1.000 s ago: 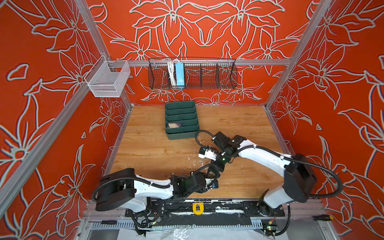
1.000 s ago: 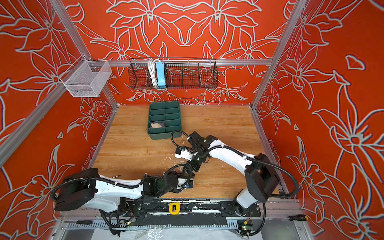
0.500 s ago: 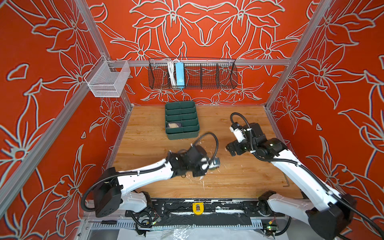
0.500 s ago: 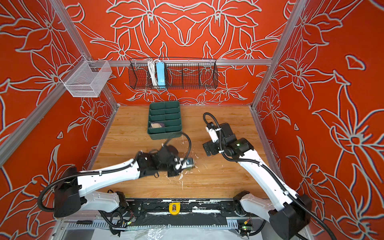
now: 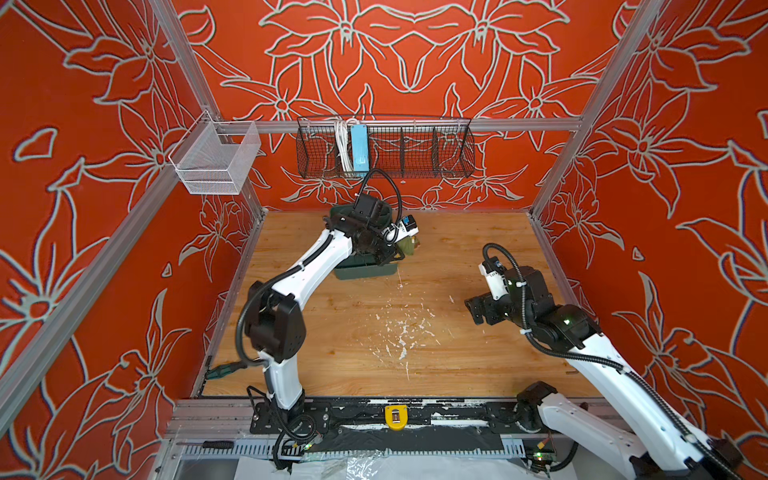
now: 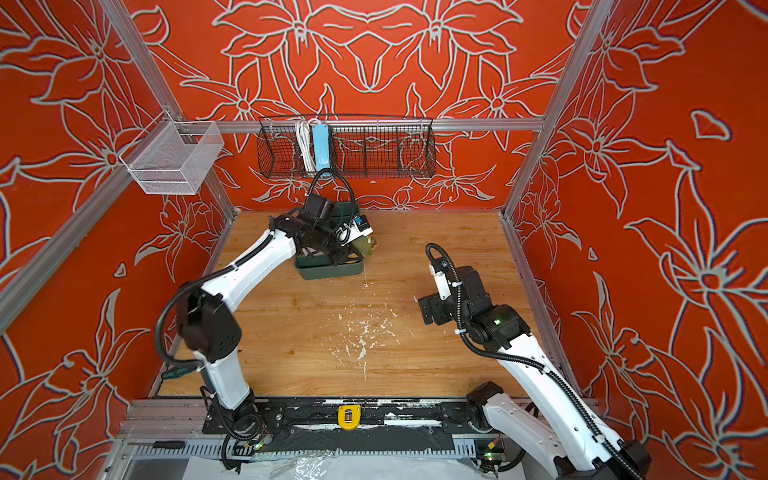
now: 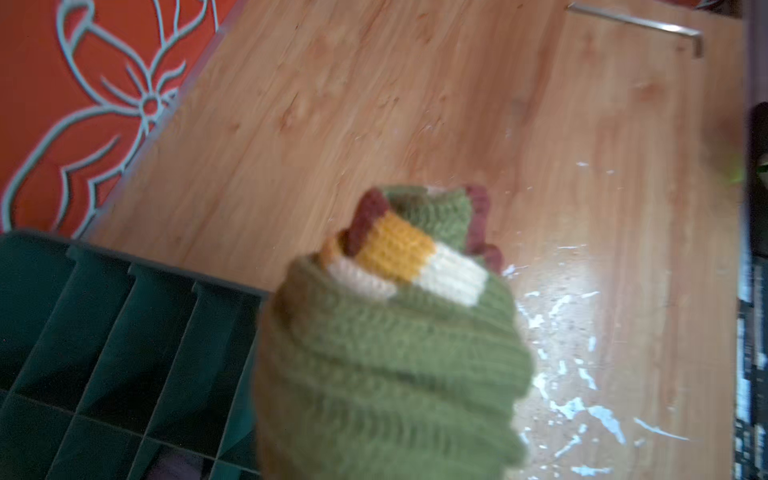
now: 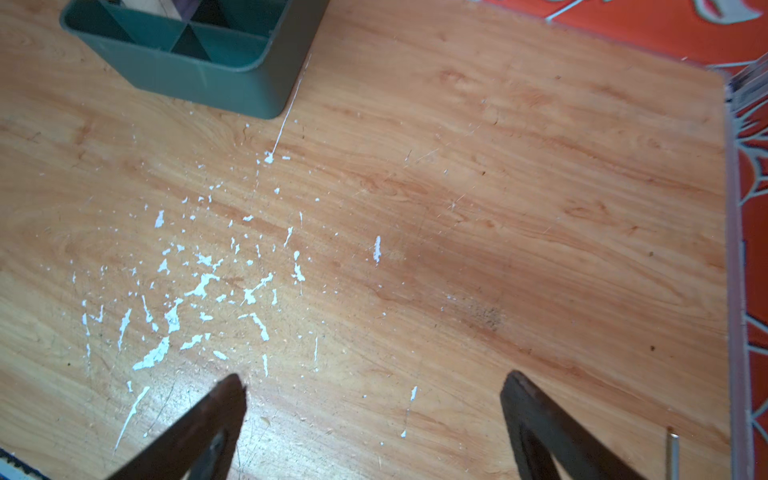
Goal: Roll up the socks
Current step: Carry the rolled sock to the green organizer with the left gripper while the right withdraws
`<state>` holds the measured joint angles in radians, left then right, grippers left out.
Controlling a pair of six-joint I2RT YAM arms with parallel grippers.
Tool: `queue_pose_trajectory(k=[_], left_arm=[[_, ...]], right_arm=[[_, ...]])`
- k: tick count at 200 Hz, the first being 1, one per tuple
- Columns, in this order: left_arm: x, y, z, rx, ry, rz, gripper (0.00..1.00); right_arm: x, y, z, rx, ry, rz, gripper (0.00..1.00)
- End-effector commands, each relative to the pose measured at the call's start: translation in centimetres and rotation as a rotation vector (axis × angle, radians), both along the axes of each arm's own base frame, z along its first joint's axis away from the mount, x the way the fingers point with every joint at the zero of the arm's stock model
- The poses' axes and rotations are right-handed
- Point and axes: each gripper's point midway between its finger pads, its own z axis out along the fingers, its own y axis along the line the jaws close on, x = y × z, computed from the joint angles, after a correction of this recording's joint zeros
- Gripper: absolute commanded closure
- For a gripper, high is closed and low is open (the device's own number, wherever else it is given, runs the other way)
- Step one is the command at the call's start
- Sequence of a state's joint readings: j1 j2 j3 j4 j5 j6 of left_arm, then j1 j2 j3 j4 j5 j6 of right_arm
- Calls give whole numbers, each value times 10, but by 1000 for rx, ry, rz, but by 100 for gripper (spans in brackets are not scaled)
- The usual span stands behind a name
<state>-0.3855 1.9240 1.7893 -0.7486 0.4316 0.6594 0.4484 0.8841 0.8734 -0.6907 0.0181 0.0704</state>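
We are gripping with the left and hovering open-handed with the right.
We are stretching our left arm far forward, elbow raised, with our left gripper closing tight around the rolled socks. We are hovering our right gripper low on the right side, fingers spread wide and holding nothing, right arm sloping back toward its base.

Looks down past the right gripper, dark fingers set wide apart above the wooden tabletop. Shows white flecks scattered across the wood and, farther left, one corner of a green divided tray.
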Motion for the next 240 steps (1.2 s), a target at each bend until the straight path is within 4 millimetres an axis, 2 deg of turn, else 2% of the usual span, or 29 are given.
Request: queue_pose_trajectory(k=[1,23,40,61,87,117,147,165,213,240], left_arm=[[37,16,-13,45,-65,45,100],[69,18,-29,41,-137,59,100],[96,28,-41,55,-171,109,100],[113,33,-65,91,-171,111,100],[124,36,-89,130,-214,92,100],[110,40,-114,190,-166,12,100],[83,55,-141,299,-90,-71,100],[76,67,-155,371,-49,-92,100],[66,81,-170,480,40,-121,100],[56,75,-173,500,55,-167,100]], right_arm=[[5,8,-7,27,17,9,2],[6,16,-14,57,43,26,2],[8,21,-19,92,56,22,2],[10,25,-23,120,67,12,2],[11,28,-25,131,89,13,2],[10,29,-26,124,107,16,2],[12,31,-27,140,107,12,2],[12,36,-30,160,119,22,2],[4,36,-34,170,144,31,2],[-1,33,-33,175,130,28,2]])
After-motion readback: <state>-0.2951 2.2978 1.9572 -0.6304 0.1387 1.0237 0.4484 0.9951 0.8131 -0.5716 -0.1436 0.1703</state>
